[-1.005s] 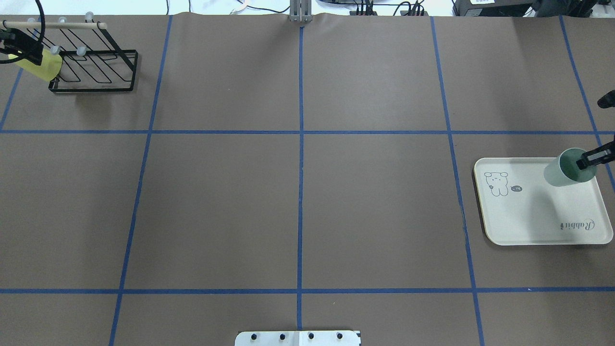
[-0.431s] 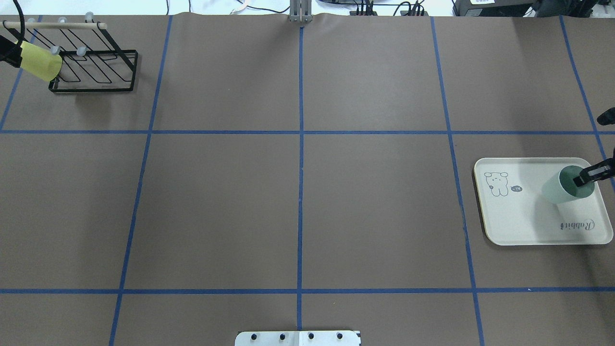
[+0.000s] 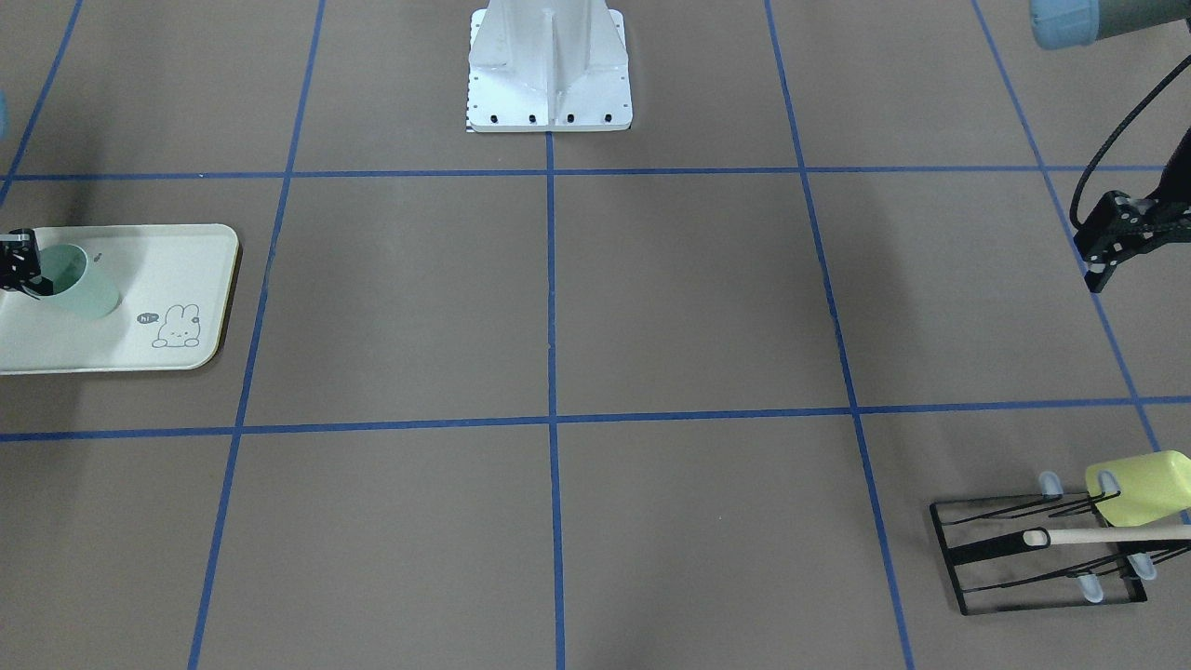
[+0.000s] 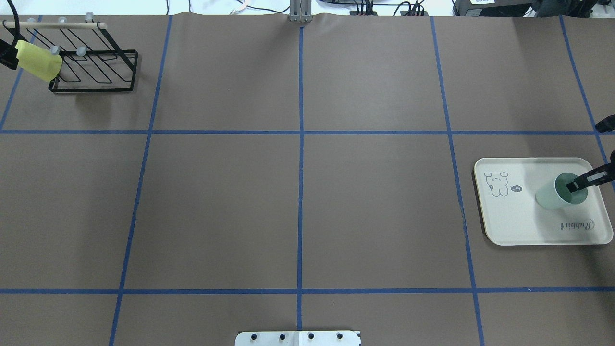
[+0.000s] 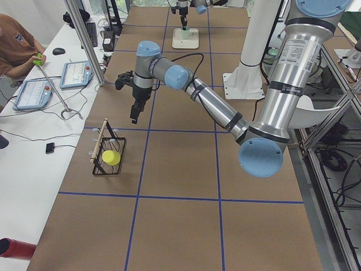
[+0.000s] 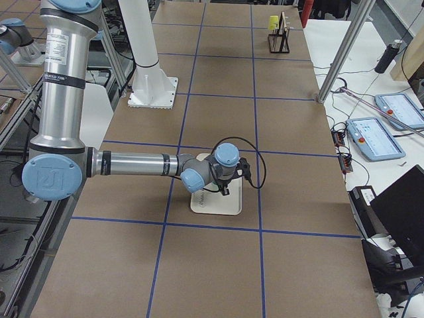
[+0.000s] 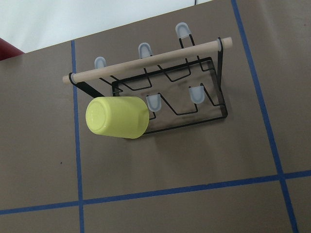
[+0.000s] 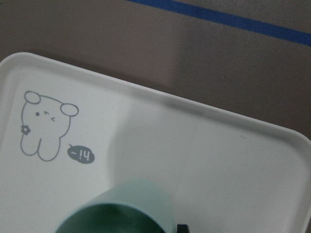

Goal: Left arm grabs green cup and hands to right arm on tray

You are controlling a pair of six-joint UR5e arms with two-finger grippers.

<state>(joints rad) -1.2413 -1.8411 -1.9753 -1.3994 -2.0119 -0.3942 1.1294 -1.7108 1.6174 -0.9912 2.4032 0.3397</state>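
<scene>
The green cup (image 4: 552,194) is over the right half of the cream tray (image 4: 519,221), open side up and slightly tilted. My right gripper (image 4: 579,183) is opening at its rim, with one finger inside the cup. I cannot tell whether the cup's base touches the tray. The cup (image 3: 84,284) and the right gripper (image 3: 20,270) also show at the left edge of the front-facing view, and the cup's rim (image 8: 121,206) shows low in the right wrist view. My left gripper (image 3: 1103,270) hangs empty near the rack at the far left; its fingers are not clear.
A black wire rack (image 4: 96,67) with a wooden bar stands at the far left corner, and a yellow-green cup (image 4: 38,66) hangs on its end. It also shows in the left wrist view (image 7: 116,116). The robot base (image 3: 549,74) stands at mid table edge.
My right gripper has lowered the green cup over the tray and shifted it slightly inward. My left gripper has drawn back from the yellow-green cup toward the overhead view's left edge.
</scene>
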